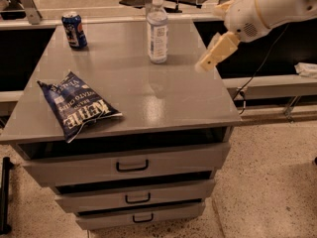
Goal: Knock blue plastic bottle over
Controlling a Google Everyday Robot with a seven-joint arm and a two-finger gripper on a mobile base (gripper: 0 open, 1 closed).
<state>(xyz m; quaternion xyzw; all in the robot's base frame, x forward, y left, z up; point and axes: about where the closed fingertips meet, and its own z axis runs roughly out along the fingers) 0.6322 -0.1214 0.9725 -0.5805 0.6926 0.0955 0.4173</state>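
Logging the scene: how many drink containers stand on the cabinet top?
2: the blue plastic bottle back centre, the soda can back left. The gripper hovers right of the bottle.

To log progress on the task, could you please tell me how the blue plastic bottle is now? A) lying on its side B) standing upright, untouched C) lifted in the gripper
B: the blue plastic bottle stands upright on the cabinet top, while the gripper hovers apart from it near the top's right edge.
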